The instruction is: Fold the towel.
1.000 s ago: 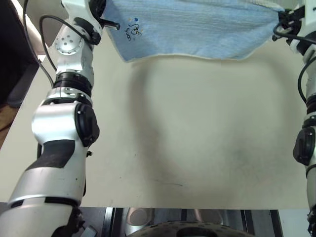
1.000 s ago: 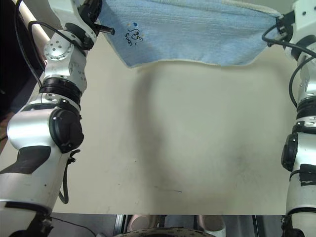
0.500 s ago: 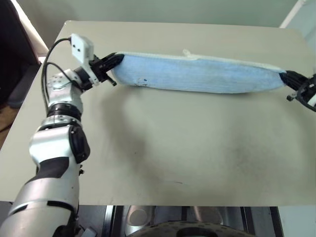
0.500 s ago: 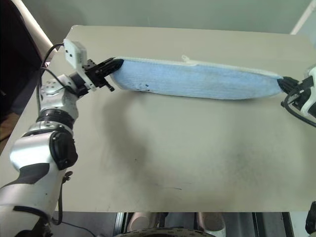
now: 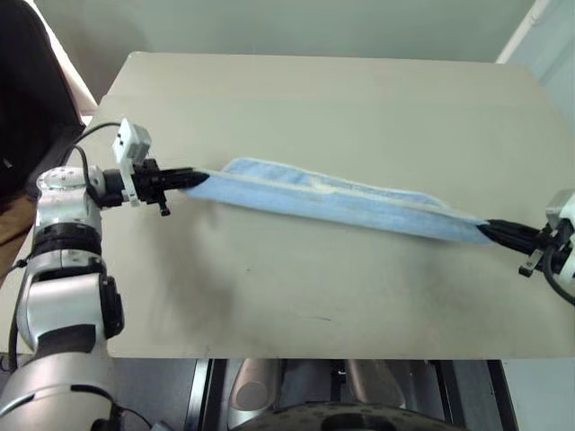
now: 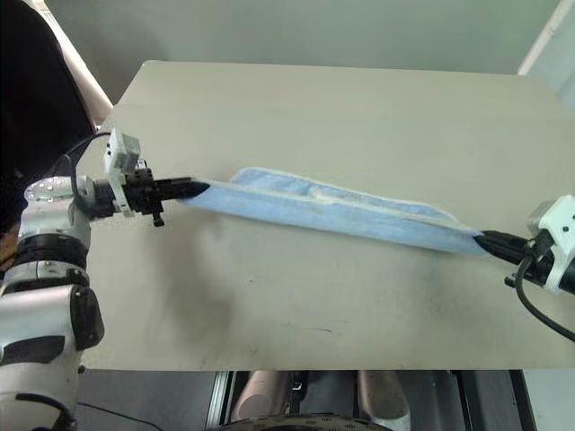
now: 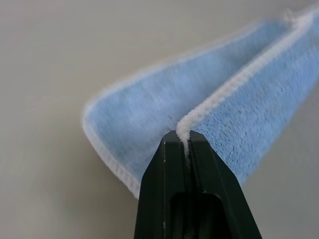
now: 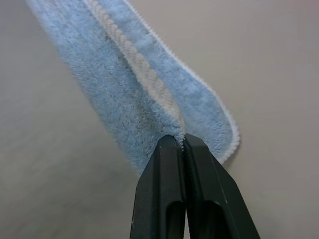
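Left tool (image 5: 199,179) pinching towel (image 5: 341,203), right tool (image 5: 490,231) likewise, beige table (image 5: 359,108)

Desk (image 5: 359,117): beige, matte top, rectangular, all four edges in view. Faint dark smudge on the surface toward the near right corner; a thin short dark mark (image 5: 316,317) close to the near edge, about midway along it. Wall (image 5: 269,22): pale grey-green, behind the far edge. Dark object (image 5: 27,99): beyond the left edge, identity undetermined.
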Available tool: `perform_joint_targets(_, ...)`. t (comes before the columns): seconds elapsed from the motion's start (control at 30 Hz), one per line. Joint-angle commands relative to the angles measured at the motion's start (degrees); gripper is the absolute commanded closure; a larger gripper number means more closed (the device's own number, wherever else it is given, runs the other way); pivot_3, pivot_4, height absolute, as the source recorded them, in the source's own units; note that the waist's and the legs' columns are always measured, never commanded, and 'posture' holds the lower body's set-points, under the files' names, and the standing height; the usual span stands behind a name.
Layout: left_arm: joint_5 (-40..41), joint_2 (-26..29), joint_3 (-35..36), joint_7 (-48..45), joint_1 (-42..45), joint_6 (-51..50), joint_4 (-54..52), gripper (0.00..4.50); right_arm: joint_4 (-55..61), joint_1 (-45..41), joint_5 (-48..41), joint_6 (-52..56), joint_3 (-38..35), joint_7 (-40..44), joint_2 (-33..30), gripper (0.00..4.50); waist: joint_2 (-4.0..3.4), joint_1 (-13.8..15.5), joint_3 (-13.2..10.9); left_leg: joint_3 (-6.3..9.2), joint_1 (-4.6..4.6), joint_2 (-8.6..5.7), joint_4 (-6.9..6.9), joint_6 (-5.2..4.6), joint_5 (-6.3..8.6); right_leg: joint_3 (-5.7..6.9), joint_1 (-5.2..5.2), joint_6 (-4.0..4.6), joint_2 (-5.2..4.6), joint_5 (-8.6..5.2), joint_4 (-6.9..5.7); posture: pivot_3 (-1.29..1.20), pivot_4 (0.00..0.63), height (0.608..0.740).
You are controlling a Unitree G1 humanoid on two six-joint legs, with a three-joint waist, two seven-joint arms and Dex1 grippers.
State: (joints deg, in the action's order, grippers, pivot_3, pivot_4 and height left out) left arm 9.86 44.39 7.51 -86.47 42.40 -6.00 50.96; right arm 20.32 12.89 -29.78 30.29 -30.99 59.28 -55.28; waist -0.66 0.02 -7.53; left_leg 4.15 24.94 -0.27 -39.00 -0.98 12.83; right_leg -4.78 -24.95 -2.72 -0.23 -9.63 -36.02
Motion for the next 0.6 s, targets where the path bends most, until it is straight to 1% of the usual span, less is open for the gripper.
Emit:
perform_joint_targets(0.03, 2.15, 3.99, 1.33, -0.33, -5.72, -5.49, -7.95, 4.46, 1.04, 4.25, -0.51, -1.09, -5.47, 3.57, -0.28, 4.5, 0.04, 0.02, 0.02, 0.02, 0.03, 0.02, 0.01, 0.06, 0.04, 0.02, -0.03, 0.01, 0.02, -0.05, -0.01, 0.0, 0.15, 0.74)
perform_joint_targets(0.1, 2.82, 4.94, 1.13, -0.17, -9.48, -8.1, -12.33, 4.46, 2.2, 7.19, -0.48, -2.47, -6.01, 5.47, 0.36, 4.5, 0.07, 0.03, 0.04, 0.04, 0.14, 0.02, 0.01, 0.11, 0.07, 0.02, -0.13, 0.11, 0.03, -0.07, -0.02, 0.0, 0.15, 0.74)
perform_joint_targets(0.2, 4.3, 6.46, 1.32, 0.18, -13.62, -11.61, -17.6, 4.46, 3.52, 10.56, -0.68, -3.28, -7.41, 7.41, 0.94, 4.5, 0.12, 0.16, 0.06, 0.05, 0.2, 0.03, 0.03, 0.19, 0.12, 0.02, -0.18, 0.53, 0.03, 0.07, -0.02, 0.0, 0.15, 0.74)
perform_joint_targets(0.33, 5.8, 9.24, 1.22, 0.7, -17.79, -15.82, -22.92, 4.46, 4.81, 14.46, -1.21, -4.24, -9.9, 10.23, 1.45, 4.5, 0.15, 0.24, 0.09, 0.05, 0.18, -0.01, 0.06, 0.25, 0.21, 0.0, -0.16, 0.62, -0.01, 0.01, 0.0, 0.0, 0.15, 0.74)
perform_joint_targets(0.43, 3.56, 12.17, -0.49, 1.79, -20.8, -15.1, -25.05, 4.46, 4.74, 17.43, -0.21, -5.86, -10.96, 11.91, 1.83, 4.5, 0.17, 0.19, 0.1, 0.08, 0.16, 0.0, 0.08, 0.39, 0.31, -0.02, -0.21, 0.62, 0.02, -0.08, 0.0, 0.0, 0.15, 0.74)
perform_joint_targets(0.47, 3.96, 12.83, -0.44, 1.95, -21.59, -15.92, -26.2, 4.46, 4.77, 18.77, 0.31, -6.6, -11.29, 12.58, 2.1, 4.5, 0.2, 0.17, 0.11, 0.12, 0.15, 0.0, 0.08, 0.44, 0.35, -0.02, -0.22, 0.6, 0.04, -0.14, -0.01, 0.0, 0.15, 0.74)
perform_joint_targets(0.53, 4.83, 13.57, -0.4, 2.27, -22.63, -16.79, -27.92, 4.46, 4.68, 20.28, 1.04, -7.84, -11.56, 13.08, 2.24, 4.5, 0.25, 0.21, 0.14, 0.19, 0.14, 0.01, 0.16, 0.53, 0.41, -0.02, -0.25, 0.72, 0.07, -0.21, -0.02, 0.0, 0.15, 0.74)
perform_joint_targets(0.6, 5.64, 13.36, -0.29, 2.79, -22.74, -17.32, -28.57, 4.46, 4.16, 19.42, 1.22, -8.25, -10.83, 11.8, 2.11, 4.5, 0.25, 0.2, 0.14, 0.21, 0.14, 0.01, 0.18, 0.59, 0.46, -0.01, -0.28, 0.79, 0.07, -0.24, -0.03, 0.0, 0.15, 0.74)
